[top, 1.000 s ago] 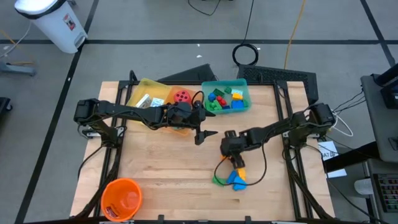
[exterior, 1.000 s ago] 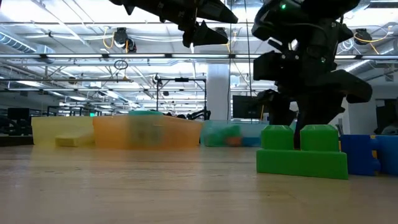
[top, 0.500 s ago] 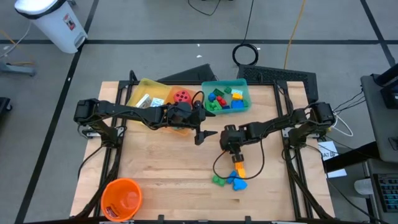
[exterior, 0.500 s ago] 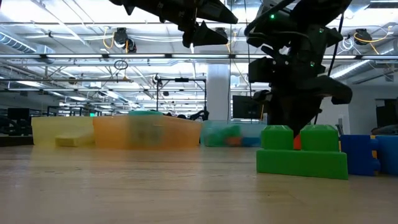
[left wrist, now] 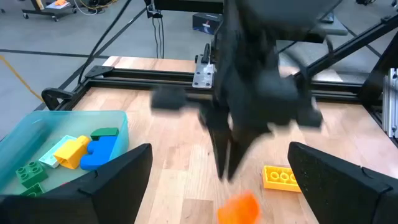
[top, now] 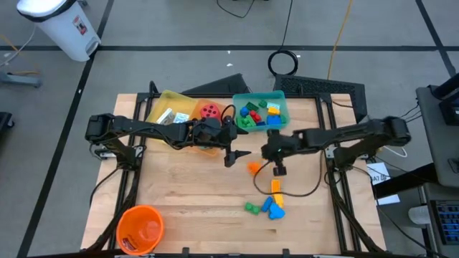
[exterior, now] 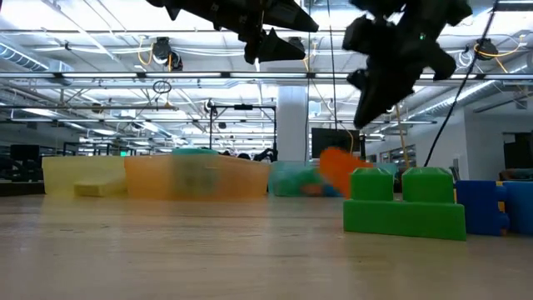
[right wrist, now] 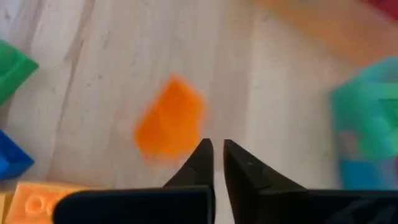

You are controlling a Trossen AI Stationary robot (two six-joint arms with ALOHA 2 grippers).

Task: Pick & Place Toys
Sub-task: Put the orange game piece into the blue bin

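Meanwhile, bricks [top: 259,114] in teal tray [top: 280,96], red die [top: 209,110] in orange tray [top: 195,105]; right end effector [top: 280,170] closed, empty

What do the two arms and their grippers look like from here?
Both arms are dark, slim and jointed. The left gripper has two black, tapering, pointed fingers; the right gripper has the same. A black cable loops below the right arm.

Both arms are dark, near-black, built of slim tubular links with blocky joint housings. The left gripper [top: 239,155] carries 2 tapered, pointed fingers; the right gripper [top: 279,170] carries 2 narrow, wedge-shaped black fingers [right wrist: 200,163]. A thin black cable loops from the right arm's wrist over the wooden table [top: 186,201]. No markings or screws discernible.
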